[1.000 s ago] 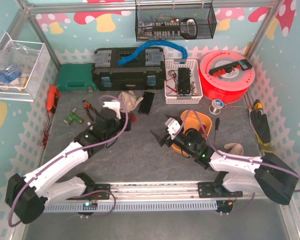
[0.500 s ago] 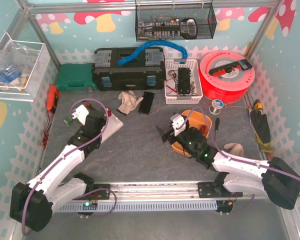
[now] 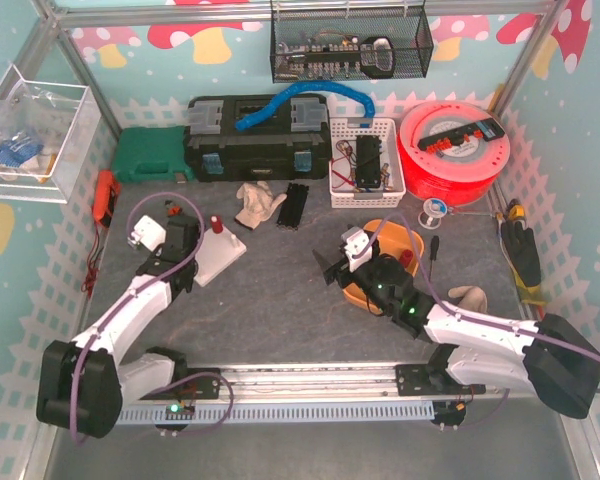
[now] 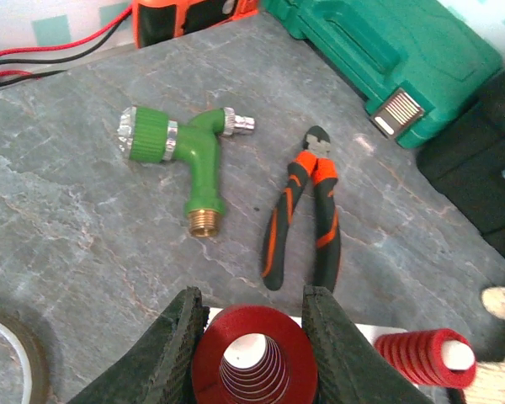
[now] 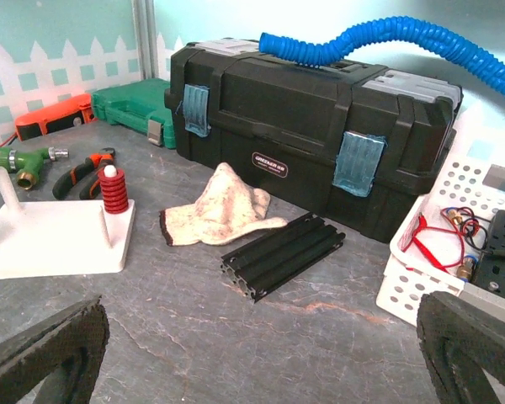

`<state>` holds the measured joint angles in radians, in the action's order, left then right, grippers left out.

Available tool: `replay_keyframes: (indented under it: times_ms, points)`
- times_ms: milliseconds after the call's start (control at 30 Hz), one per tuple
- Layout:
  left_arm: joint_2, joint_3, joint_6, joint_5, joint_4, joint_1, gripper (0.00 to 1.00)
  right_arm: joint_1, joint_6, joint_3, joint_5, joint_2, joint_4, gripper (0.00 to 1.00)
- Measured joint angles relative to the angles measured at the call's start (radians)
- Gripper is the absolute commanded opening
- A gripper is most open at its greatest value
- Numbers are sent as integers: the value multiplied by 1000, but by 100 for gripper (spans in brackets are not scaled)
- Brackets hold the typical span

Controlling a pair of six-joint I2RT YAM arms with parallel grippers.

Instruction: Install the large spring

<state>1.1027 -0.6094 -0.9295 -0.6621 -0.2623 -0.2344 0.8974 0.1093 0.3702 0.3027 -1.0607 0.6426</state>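
While the left claw (image 4: 252,303) is closed part-way on the large red coil spring (image 4: 257,370), its two black fingers (image 4: 178,345) press the coil's outer sides. The spring's open end faces the wrist camera, with something pale showing down its bore. Directly beneath the claw lies the flat white plastic base (image 4: 362,328). Just to the claw's right, a small red spring (image 4: 421,358) sits over a white peg on that base.

Ahead of the claw, on the grey stone-patterned desk (image 4: 84,244), lies a pair of orange-and-black pliers (image 4: 307,210). Further left is a green plastic hose nozzle with a brass thread (image 4: 181,156). Beyond them are a green plastic case (image 4: 387,50) and an orange meter with red and black leads (image 4: 194,13). Part of a roll of clear tape (image 4: 8,353) shows at the claw's lower left.

The right claw (image 5: 261,316) is spread wide and holds nothing. The white base lies well ahead of it to the left. Straight ahead of this claw are a crumpled beige cloth (image 5: 219,215) and, just beside it, a short black slotted aluminium bar (image 5: 282,252). Behind those stands a black toolbox (image 5: 311,151) with a blue corrugated hose (image 5: 387,42) across its lid. A white perforated basket (image 5: 421,269) is ahead to the claw's right.
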Motion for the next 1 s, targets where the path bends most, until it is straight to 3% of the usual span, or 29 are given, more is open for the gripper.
replay_keyframes:
  times_ms: [1000]
  points:
    - [158,-59,2,11,-5,31,3,0,-3,0,16,-22,0,99]
